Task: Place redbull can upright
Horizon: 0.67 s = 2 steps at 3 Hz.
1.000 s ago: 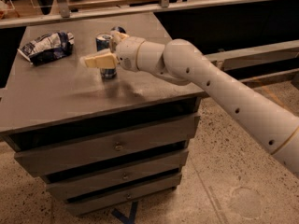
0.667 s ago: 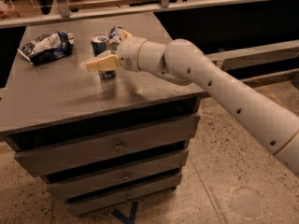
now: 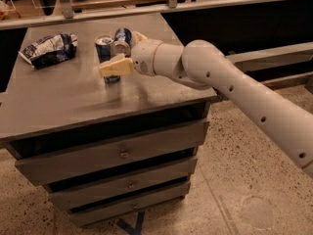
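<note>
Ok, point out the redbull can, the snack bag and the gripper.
redbull can [image 3: 104, 52]: camera view, upper blue side.
snack bag [image 3: 49, 49]: camera view, middle of the foil.
gripper [image 3: 120, 53]: camera view, its centre, beside the redbull can.

The gripper [image 3: 120, 53], upper centre of the frame, hides the lower part of the redbull can [image 3: 122, 36] and part of the dark can [image 3: 103, 47]. Whether it grips either cannot be told. The arm [image 3: 244, 92] runs off the right edge. The bag's [image 3: 49, 48] print is too blurred to read. The table [image 3: 73, 106] is cut at the left edge.
</note>
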### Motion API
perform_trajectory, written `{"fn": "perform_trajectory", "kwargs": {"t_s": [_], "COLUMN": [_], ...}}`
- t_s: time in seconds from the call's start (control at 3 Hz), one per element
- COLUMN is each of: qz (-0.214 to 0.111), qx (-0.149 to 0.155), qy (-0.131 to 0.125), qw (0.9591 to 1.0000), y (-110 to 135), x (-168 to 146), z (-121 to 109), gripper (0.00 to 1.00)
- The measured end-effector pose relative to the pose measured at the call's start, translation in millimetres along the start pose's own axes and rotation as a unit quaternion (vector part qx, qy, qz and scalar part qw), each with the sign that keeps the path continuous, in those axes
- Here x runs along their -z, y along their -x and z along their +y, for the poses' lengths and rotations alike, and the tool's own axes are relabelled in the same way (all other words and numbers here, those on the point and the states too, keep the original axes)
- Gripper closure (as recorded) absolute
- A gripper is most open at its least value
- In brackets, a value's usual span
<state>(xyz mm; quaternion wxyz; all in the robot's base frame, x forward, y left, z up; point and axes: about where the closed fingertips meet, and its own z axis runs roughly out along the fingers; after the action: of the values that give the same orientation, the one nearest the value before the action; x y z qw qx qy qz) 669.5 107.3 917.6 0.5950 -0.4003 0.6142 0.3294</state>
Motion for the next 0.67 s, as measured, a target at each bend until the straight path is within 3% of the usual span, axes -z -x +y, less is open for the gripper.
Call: {"fn": "perform_trajectory", "kwargs": {"t_s": [0.67], "qz": [0.050], "qx": [0.009], "qy": [-0.055], "qw": [0.9972], "y": [-5], "x": [60], "z": [-15], "gripper": [0.00]}}
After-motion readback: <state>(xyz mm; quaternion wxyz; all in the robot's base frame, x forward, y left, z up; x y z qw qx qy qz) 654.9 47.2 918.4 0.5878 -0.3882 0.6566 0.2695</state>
